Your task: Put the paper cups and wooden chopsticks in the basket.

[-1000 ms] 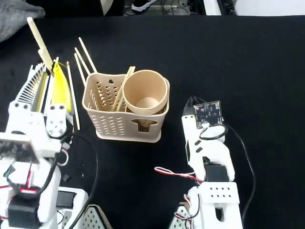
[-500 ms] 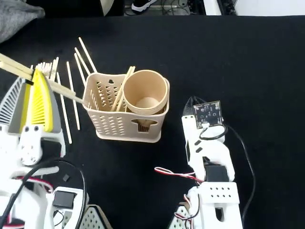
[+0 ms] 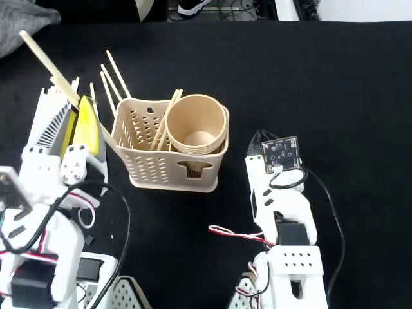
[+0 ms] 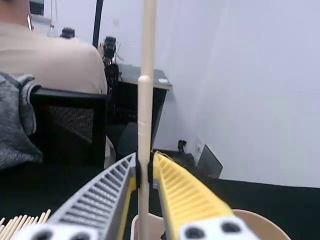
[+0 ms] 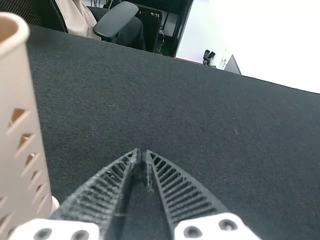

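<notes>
The left end effector (image 4: 144,161) is clenched on two pale wooden chopsticks (image 3: 45,58). The sticks' long axis slants, its upper end toward the far-left corner of the black counter (image 3: 322,96) and its lower end at the left wall of the beige slotted plastic basket (image 3: 151,164). The basket stands left of the counter's middle. In it are nested tan paper cups (image 3: 187,116), number unclear, and two leaning chopsticks (image 3: 168,112). At least three loose chopsticks (image 3: 114,82) lie beyond it, pointing at the far edge. The right end effector (image 5: 141,154) is closed on nothing.

Paper cups (image 3: 196,137) inside basket (image 3: 151,168); loose chopsticks (image 3: 117,71) just behind its left corner
</notes>
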{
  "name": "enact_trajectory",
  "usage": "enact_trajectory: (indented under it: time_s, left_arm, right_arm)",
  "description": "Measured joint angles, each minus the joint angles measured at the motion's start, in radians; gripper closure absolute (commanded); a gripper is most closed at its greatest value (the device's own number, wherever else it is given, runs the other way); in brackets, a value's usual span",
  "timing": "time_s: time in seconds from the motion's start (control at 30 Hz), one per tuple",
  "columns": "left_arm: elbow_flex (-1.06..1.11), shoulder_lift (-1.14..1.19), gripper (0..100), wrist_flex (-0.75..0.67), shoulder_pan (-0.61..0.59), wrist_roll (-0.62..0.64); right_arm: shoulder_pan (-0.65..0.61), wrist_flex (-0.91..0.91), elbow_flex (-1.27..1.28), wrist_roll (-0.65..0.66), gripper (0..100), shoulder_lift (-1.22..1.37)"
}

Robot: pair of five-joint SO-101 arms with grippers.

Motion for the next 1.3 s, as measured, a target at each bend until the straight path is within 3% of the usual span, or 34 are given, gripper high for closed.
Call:
enact_trajectory:
  time_s: [0.3,0.7,1.0,1.3]
  left_arm:
    - [0.04,0.002,97,0.0,0.158,0.008]
    - [-0.011,0.015,97,-0.199,0.137,-0.037]
    - [-0.189,0.272,97,-0.212,0.133,-0.043]
    - [-0.092,0.437,97,-0.213,0.133,-0.044]
  right_arm:
    - [0.0,0.0,0.002,0.0,98.7,0.0]
    - [0.0,0.0,0.002,0.0,98.7,0.0]
    - [0.0,0.0,0.002,0.0,98.7,0.0]
    - [0.0,0.0,0.002,0.0,98.7,0.0]
